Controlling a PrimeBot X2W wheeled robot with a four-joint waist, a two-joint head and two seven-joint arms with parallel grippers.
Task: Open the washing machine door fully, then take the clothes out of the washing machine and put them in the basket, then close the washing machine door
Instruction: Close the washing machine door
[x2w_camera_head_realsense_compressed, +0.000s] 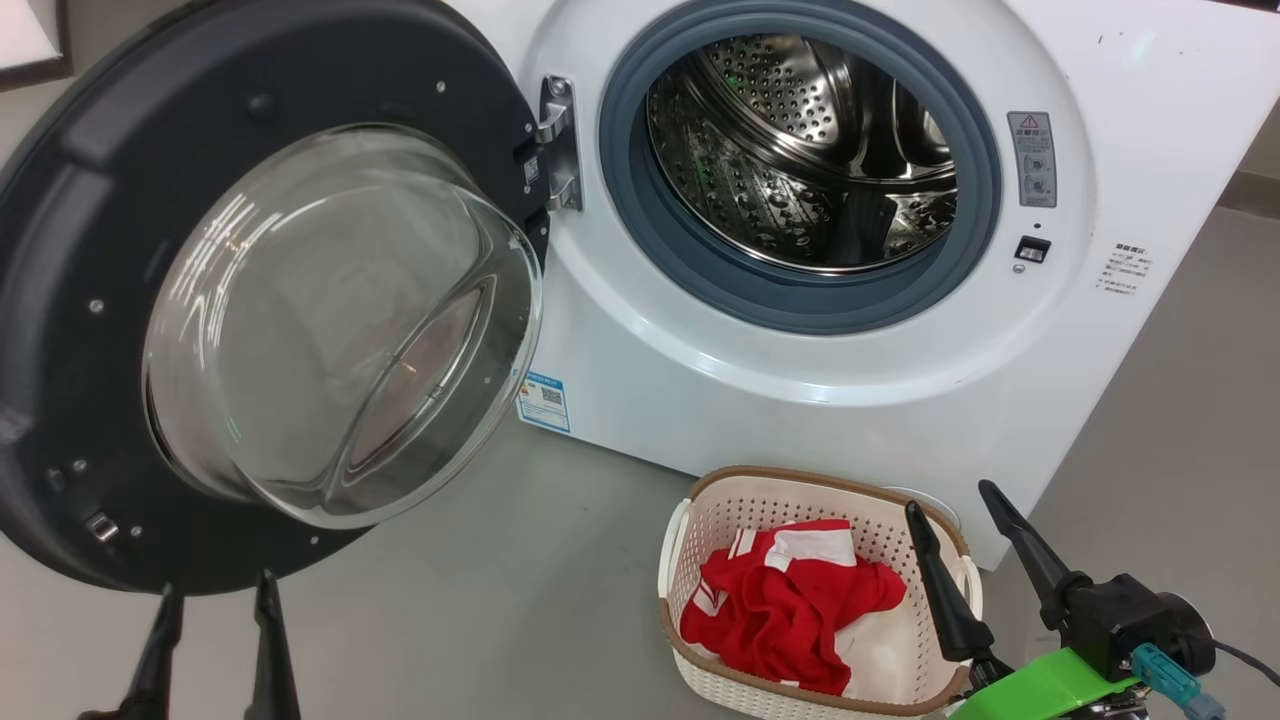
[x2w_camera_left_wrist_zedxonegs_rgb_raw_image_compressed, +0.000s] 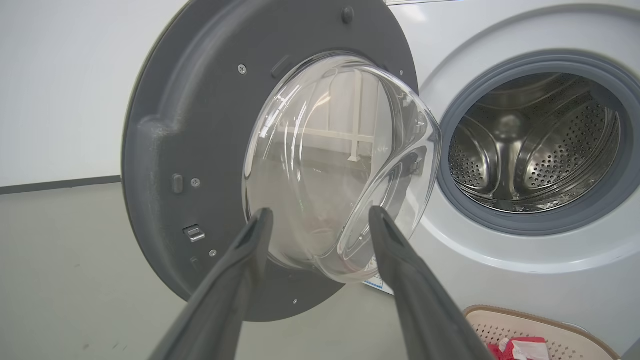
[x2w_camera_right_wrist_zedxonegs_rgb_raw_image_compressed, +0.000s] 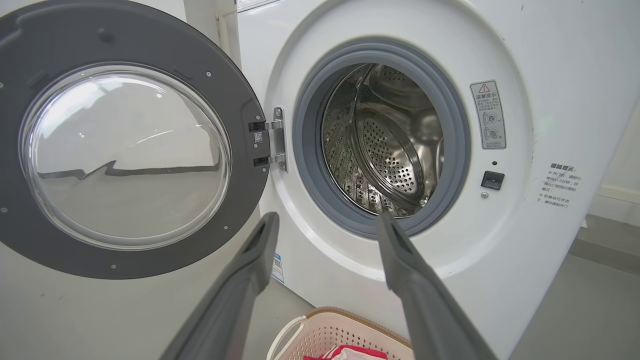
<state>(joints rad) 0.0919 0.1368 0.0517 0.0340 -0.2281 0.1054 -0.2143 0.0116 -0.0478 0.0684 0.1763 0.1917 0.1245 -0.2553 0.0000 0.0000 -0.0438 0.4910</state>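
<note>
The washing machine door (x2w_camera_head_realsense_compressed: 60, 300) stands swung wide open to the left, its glass bowl bulging toward me. The white washing machine (x2w_camera_head_realsense_compressed: 700, 370) shows a bare steel drum (x2w_camera_head_realsense_compressed: 800, 150) inside the grey ring. On the floor in front sits the basket (x2w_camera_head_realsense_compressed: 800, 478) with red and white clothes (x2w_camera_head_realsense_compressed: 790, 610) lying in it. My left gripper (x2w_camera_head_realsense_compressed: 218, 590) is open just below the door's lower rim, holding nothing. My right gripper (x2w_camera_head_realsense_compressed: 950, 498) is open above the basket's right end, empty. In the left wrist view the left gripper (x2w_camera_left_wrist_zedxonegs_rgb_raw_image_compressed: 320, 212) points at the door (x2w_camera_left_wrist_zedxonegs_rgb_raw_image_compressed: 200, 125). In the right wrist view the right gripper (x2w_camera_right_wrist_zedxonegs_rgb_raw_image_compressed: 328, 217) faces the drum (x2w_camera_right_wrist_zedxonegs_rgb_raw_image_compressed: 390, 150).
Grey floor (x2w_camera_head_realsense_compressed: 520, 600) spreads between the open door and the basket. A white wall (x2w_camera_left_wrist_zedxonegs_rgb_raw_image_compressed: 60, 90) with a dark baseboard runs behind the door. More floor (x2w_camera_head_realsense_compressed: 1180, 420) lies to the machine's right. A cable trails from my right wrist (x2w_camera_head_realsense_compressed: 1250, 660).
</note>
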